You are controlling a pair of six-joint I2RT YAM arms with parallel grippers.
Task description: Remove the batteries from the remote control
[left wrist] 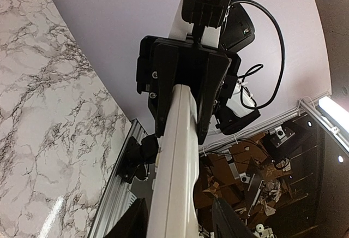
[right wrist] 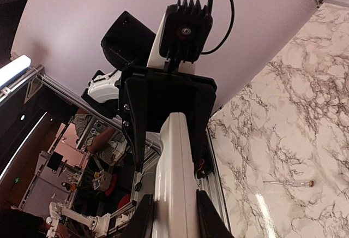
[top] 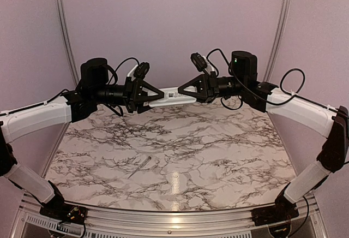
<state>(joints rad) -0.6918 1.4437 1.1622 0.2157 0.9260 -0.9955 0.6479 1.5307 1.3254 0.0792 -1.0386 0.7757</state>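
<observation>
Above the table (top: 218, 140), the remote control (top: 174, 96) runs level, crosswise.

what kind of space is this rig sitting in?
Probably a robotics lab cell: a marble-patterned tabletop inside an aluminium frame, a plain lilac backdrop, and beyond it, in the wrist views, a clutter of cardboard boxes and hardware.

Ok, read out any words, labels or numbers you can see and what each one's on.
Nothing can be quoted.
White mark on the black motor housing: too blurred to read.
On the remote control: no print shows.
On the thin stick: too small to tell.
</observation>
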